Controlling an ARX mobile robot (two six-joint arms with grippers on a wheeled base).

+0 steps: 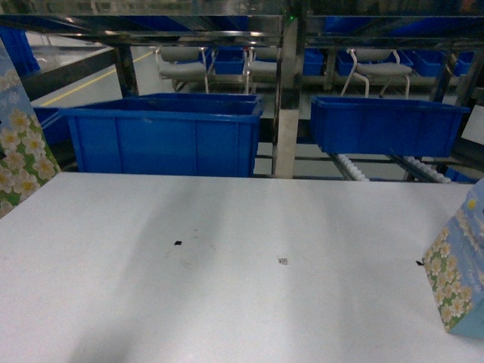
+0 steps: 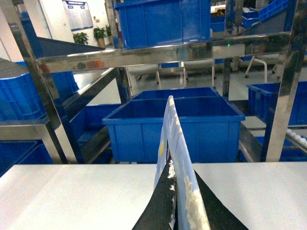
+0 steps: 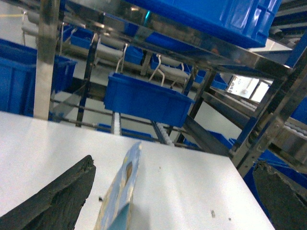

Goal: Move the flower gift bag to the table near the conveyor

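A large white table [image 1: 227, 265] fills the foreground, with the steel conveyor [image 1: 355, 168] and blue bins [image 1: 170, 132] behind it. Two pale blue gift bags printed with white flowers are in view: one [image 1: 21, 144] held in the air at far left, one [image 1: 461, 280] standing on the table at far right. The left gripper [image 2: 175, 201] pinches the left bag's top edge, seen edge-on. The right gripper [image 3: 177, 191] gapes wide around the right bag, not touching it.

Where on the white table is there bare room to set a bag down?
The table is bare between its left edge, the right flower bag and the blue bins behind; only tiny black marks there. Only the right side edge is occupied.
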